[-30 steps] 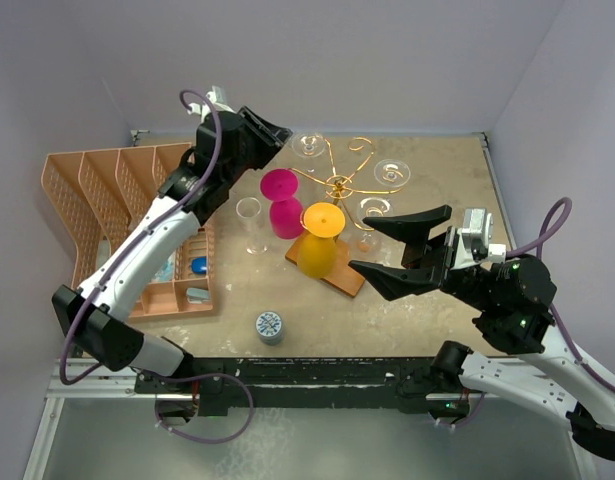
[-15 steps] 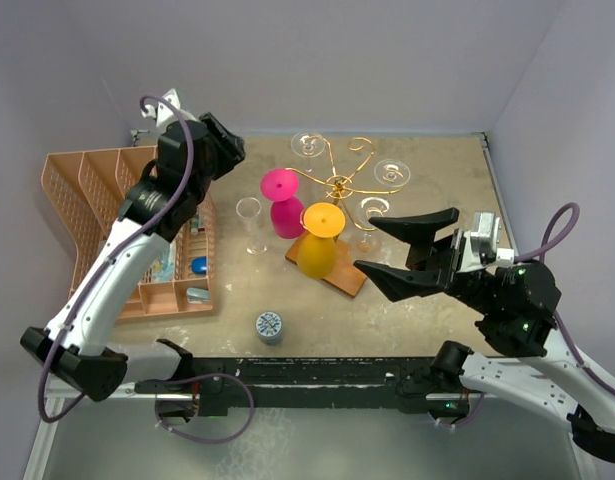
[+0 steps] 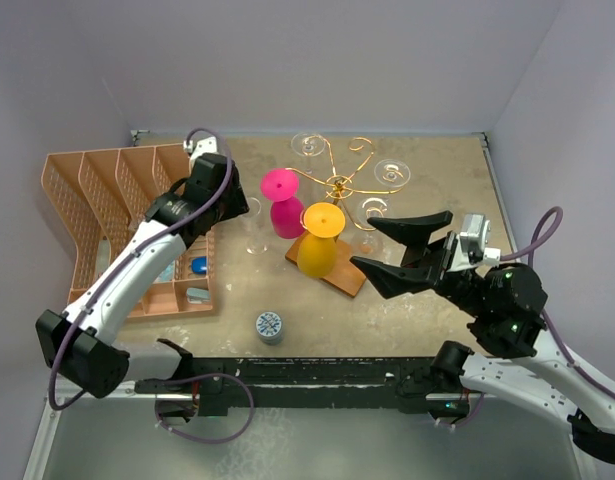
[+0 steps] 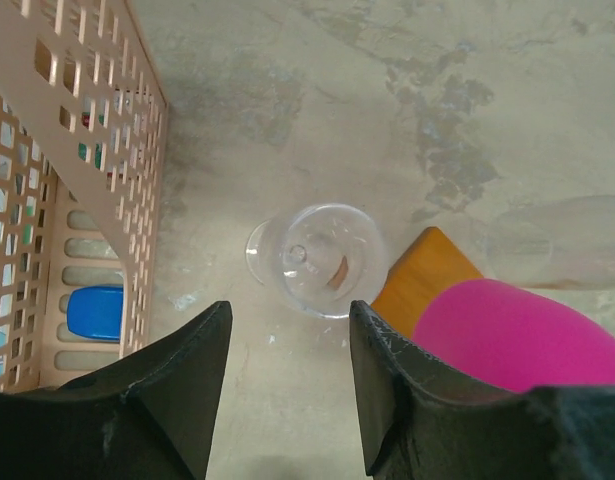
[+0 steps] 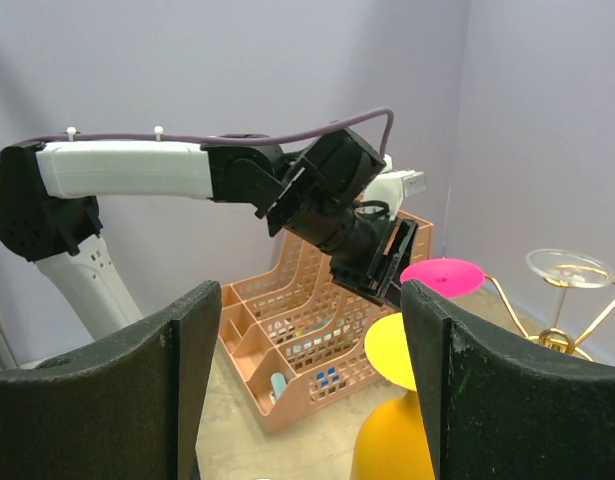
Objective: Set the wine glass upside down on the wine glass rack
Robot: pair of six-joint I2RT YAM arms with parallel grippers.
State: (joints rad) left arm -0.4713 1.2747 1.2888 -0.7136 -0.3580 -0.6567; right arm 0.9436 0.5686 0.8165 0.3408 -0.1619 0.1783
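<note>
We find bare tabletop (image 4: 287, 120) ahead of our left pincer (image 4: 289, 318), around the clear glass (image 4: 315, 258) standing there. The basket (image 4: 77, 150) walls the pincer's left. The pink glass (image 4: 517, 335) and the rack base (image 4: 427, 275) crowd its right.

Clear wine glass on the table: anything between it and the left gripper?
Nothing visible. The left gripper hangs part open, above and to the left of the clear wine glass; the pink plastic goblet and orange perforated basket sit aside.
</note>
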